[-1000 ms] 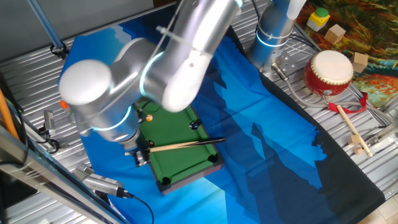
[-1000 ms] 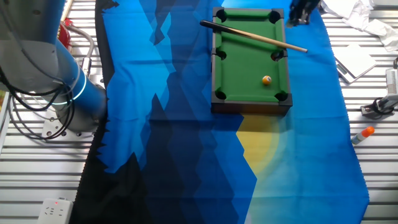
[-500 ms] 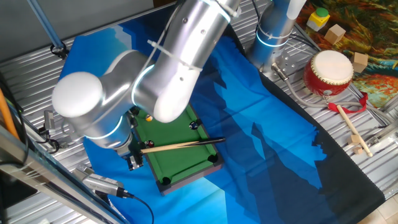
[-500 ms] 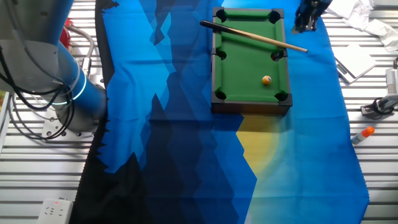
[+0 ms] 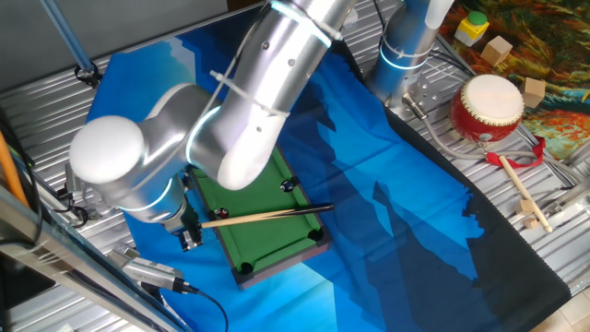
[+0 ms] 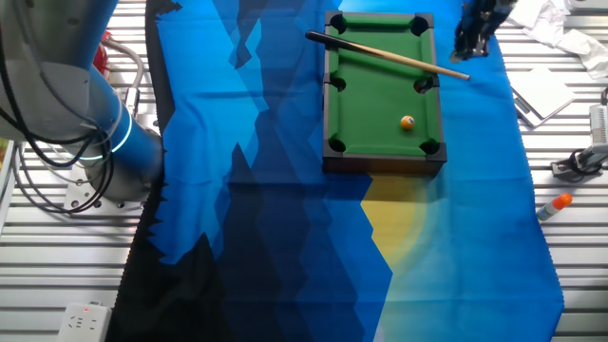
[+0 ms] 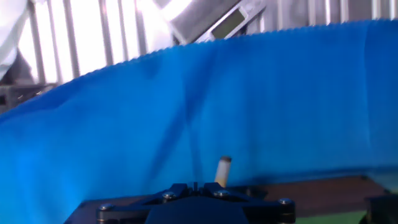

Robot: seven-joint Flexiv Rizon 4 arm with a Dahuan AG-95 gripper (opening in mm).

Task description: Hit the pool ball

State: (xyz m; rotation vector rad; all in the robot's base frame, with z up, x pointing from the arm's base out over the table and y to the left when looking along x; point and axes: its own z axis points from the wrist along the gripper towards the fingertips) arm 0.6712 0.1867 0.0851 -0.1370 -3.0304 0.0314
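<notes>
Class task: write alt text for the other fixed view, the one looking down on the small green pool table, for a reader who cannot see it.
A miniature green pool table sits on a blue cloth, with a wooden cue stick lying diagonally across its far end and a tiny orange pool ball on the felt. The robot's gripper hangs by the cue's pale end, just off the table's corner.

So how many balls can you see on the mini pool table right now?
1: the pool ball on the green felt near the mini pool table's corner pocket. Others may sit hidden in pockets.
</notes>
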